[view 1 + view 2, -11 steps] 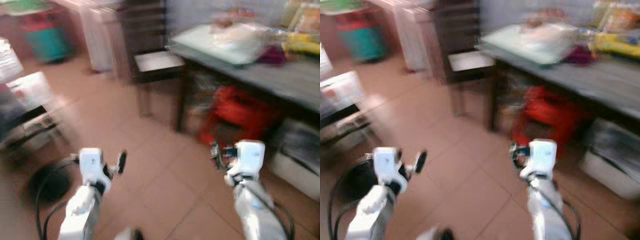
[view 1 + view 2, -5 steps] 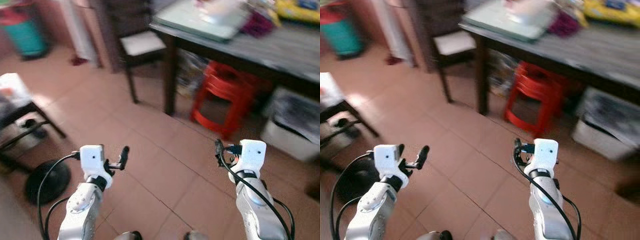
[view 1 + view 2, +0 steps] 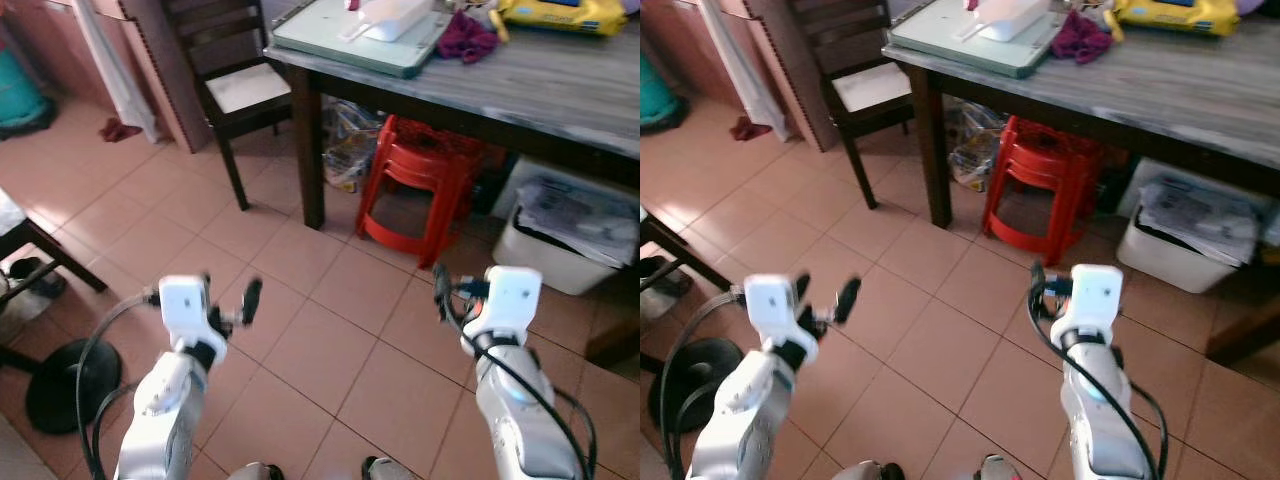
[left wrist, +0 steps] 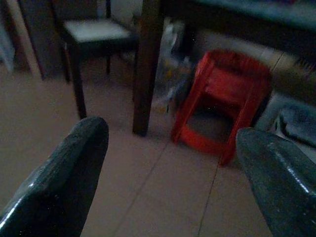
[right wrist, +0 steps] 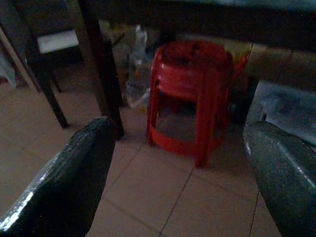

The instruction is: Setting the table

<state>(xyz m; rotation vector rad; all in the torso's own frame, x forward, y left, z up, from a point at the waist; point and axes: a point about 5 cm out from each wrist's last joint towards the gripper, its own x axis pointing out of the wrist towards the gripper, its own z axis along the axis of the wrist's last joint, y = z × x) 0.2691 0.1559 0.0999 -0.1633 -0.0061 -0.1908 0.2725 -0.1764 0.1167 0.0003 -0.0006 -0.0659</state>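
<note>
Both end effectors, left (image 4: 163,182) and right (image 5: 177,182), are hovering released and empty, facing the worktop (image 3: 560,80) and red stool (image 3: 415,190).

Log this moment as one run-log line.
phase: facing table | left gripper: open, empty, above floor | right gripper: open, empty | ahead: red stools under table

Glossy red plastic stool (image 3: 418,185) at 12 o'clock; dark wood table (image 3: 560,85) with matt grey top; smooth terracotta floor tiles (image 3: 330,340); wooden chair (image 3: 225,70) at 11.
</note>
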